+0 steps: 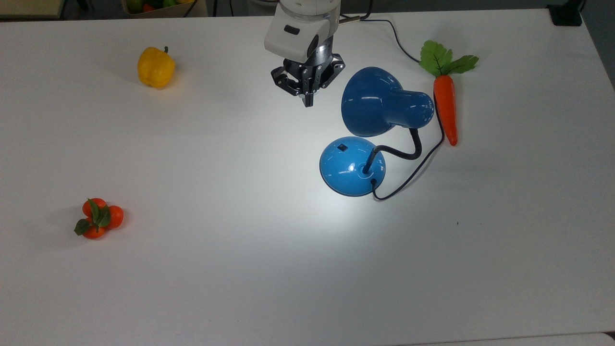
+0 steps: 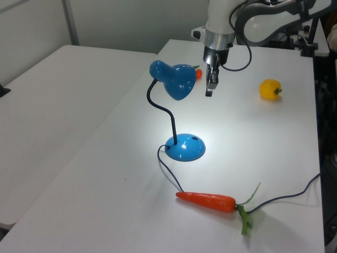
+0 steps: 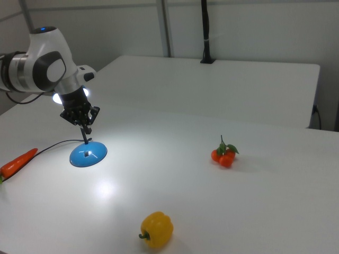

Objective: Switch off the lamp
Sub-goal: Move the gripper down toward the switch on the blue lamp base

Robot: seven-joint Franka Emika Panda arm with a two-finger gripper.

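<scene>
Tool (image 1: pixel 308 102) pinched closed, empty, hovering above surface (image 1: pixel 216 269) just beside lamp (image 1: pixel 353 166) shade in the top view. Lamp lit, mid-surface. Base likely light, glossy, slippery; don't grasp, press small black switch (image 1: pixel 341 147) straight down with fingertips.

The white arm (image 2: pixel 247 16) reaches downward, its gripper (image 1: pixel 308 101) pointing straight down with fingers pressed together, holding nothing.
</scene>
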